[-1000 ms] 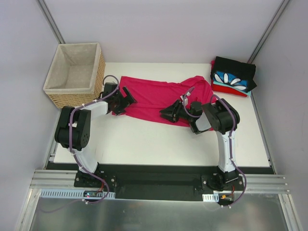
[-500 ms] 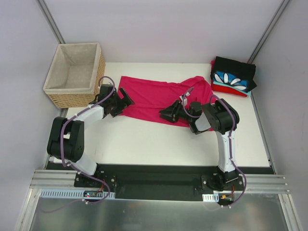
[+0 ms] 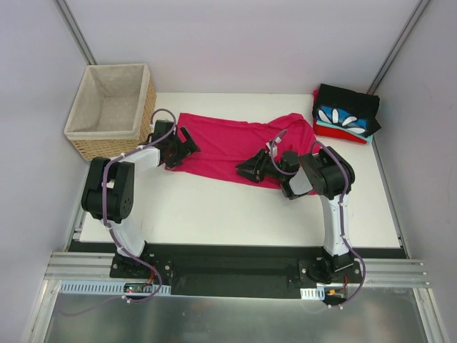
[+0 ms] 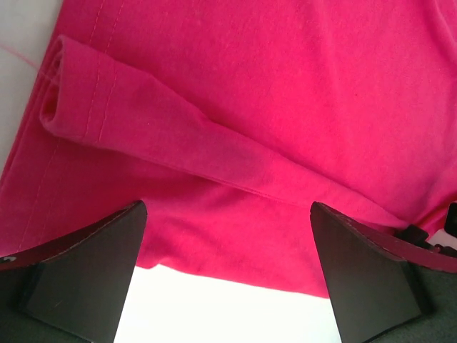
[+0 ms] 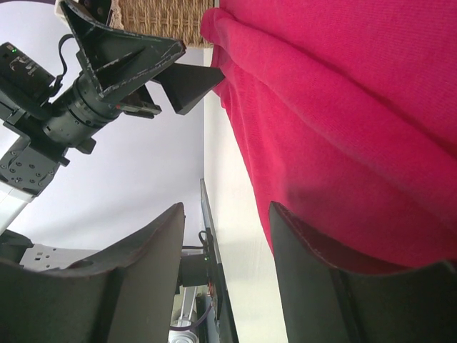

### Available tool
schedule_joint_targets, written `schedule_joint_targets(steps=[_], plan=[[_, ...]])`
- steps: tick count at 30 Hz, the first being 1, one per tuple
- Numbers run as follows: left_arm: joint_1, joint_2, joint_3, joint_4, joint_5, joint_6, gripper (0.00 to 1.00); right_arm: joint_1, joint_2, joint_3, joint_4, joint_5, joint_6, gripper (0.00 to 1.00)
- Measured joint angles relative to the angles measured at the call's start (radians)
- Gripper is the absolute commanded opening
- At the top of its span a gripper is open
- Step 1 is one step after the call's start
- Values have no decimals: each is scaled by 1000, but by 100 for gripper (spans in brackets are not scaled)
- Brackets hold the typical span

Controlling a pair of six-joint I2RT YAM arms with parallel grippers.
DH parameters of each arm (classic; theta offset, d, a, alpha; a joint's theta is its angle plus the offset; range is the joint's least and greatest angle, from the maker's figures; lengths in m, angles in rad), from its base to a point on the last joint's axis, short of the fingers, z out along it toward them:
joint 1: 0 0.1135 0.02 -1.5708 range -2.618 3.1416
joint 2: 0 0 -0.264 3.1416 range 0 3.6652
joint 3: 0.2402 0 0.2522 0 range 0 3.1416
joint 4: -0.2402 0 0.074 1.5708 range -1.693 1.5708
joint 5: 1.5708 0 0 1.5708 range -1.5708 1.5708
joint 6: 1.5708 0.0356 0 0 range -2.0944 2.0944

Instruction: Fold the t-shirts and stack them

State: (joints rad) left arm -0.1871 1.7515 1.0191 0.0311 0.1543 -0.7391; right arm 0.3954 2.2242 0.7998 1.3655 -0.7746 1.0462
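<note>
Left claw [image 3: 186, 151] near wicker basket [image 3: 104, 133]

A white desk [image 3: 235, 214] filled the middle of the booth, its top matt and evenly lit, with only soft, faint shadows on it. Plain pale grey-lilac walls closed it in: a back wall [image 3: 235, 43] behind the far edge, a left wall [image 3: 28, 143] and a right wall [image 3: 428, 143] along the side edges. A slanted metal strut [image 3: 75, 32] rose above the far left corner and another strut [image 3: 400, 43] above the far right corner. A woven wicker basket [image 3: 107, 148] with beige lining stood at the far left corner. Along the near edge ran a black plate [image 3: 235, 261] and an aluminium rail [image 3: 400, 270], with a dull metal sheet [image 3: 235, 318] below them.
</note>
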Motion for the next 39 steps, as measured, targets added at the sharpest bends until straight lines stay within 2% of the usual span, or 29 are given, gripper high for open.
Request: schedule_joint_targets(steps=[14,39], plan=[[19,36,75,2,-2,18,99,1,6,7,3,-12,1,54],[32,91,93,0,-5,19,99,4,11,10,8,-17,1,54]])
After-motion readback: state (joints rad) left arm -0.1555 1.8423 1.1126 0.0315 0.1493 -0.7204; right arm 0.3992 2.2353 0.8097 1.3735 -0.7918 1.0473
